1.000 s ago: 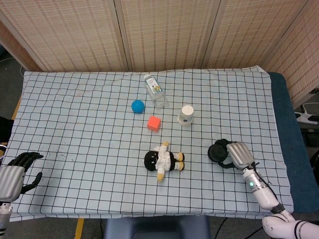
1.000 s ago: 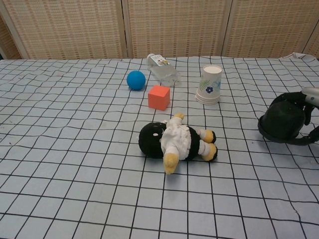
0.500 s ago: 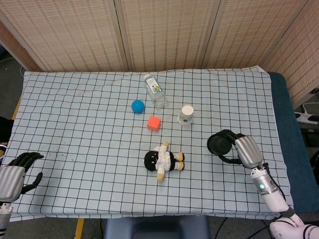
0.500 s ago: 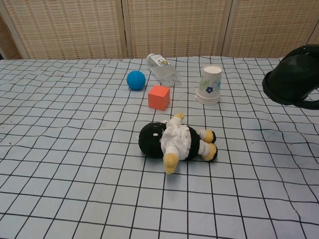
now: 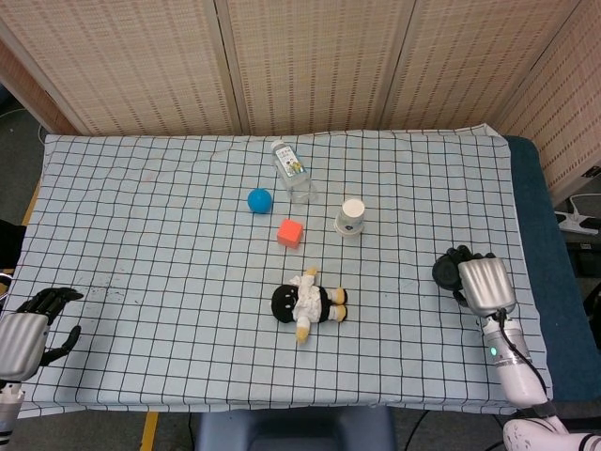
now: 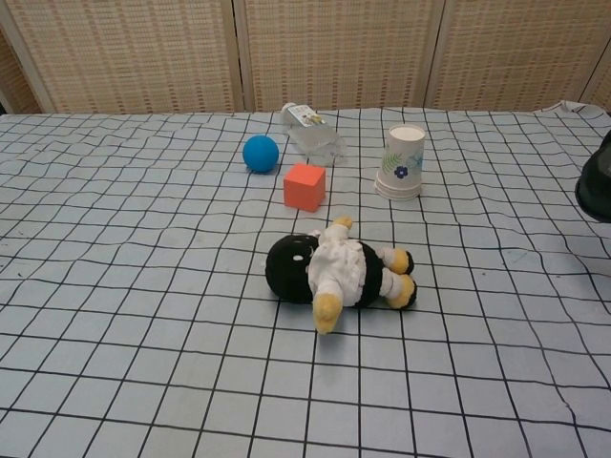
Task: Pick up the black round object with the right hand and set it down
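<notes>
The black round object [image 5: 449,271] sits in the robot's right hand [image 5: 481,284], over the right side of the desk [image 5: 141,235] with its blue-and-black checked cloth, well to the right of the other things. In the head view most of it shows to the left of the hand's silver back, and dark fingers [image 5: 467,254] curl around its far edge, so the hand grips it. In the chest view only a black sliver [image 6: 596,181] shows at the right border, seemingly above the cloth.

It looks light and fairly stiff, with a dull, matte surface that should not slip much. A rounded form can roll out of a loose hold, so the fingers are best wrapped across its widest part, thumb opposite. Setting it down flat on the cloth should stop it rolling. Fragility cannot be judged from here.

The left hand [image 5: 33,324] rests at the near left edge, holding nothing, its dark fingers loosely spread.

Left of the object lie a black-and-white plush toy [image 5: 308,303] and a white paper cup [image 5: 350,216].
</notes>
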You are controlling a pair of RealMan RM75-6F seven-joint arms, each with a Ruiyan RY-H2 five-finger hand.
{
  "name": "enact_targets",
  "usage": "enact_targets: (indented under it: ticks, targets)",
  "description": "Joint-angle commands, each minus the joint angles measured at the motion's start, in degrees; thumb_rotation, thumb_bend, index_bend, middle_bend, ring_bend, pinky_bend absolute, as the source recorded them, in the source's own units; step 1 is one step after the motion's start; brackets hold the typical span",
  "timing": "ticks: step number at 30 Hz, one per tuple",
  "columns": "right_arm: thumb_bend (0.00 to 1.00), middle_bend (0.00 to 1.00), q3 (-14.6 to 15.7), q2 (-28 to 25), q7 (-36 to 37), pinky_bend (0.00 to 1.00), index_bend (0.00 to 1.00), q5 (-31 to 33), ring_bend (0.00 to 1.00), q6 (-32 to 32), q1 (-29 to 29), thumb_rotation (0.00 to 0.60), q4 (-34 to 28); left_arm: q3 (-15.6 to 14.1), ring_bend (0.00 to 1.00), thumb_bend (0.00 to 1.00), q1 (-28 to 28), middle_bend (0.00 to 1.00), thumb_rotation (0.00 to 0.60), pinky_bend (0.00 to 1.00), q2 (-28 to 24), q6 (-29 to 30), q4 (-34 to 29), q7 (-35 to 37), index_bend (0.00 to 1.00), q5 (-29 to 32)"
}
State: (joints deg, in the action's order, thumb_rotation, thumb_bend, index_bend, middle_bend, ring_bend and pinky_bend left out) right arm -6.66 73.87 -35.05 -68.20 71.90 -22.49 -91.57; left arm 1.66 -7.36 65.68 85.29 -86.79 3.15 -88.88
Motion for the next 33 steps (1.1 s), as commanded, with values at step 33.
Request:
enact_targets:
  ticks: [33]
  targets:
    - [0.21, 0.63, 0.25, 2.27, 20.70, 0.51, 0.70, -8.58, 0.50, -1.26, 0.85, 0.600, 10.20, -0.07, 0.20, 0.40, 0.03, 0.25, 0.600, 0.39, 0.01, -0.19, 0.01, 0.01, 0.28, 0.16]
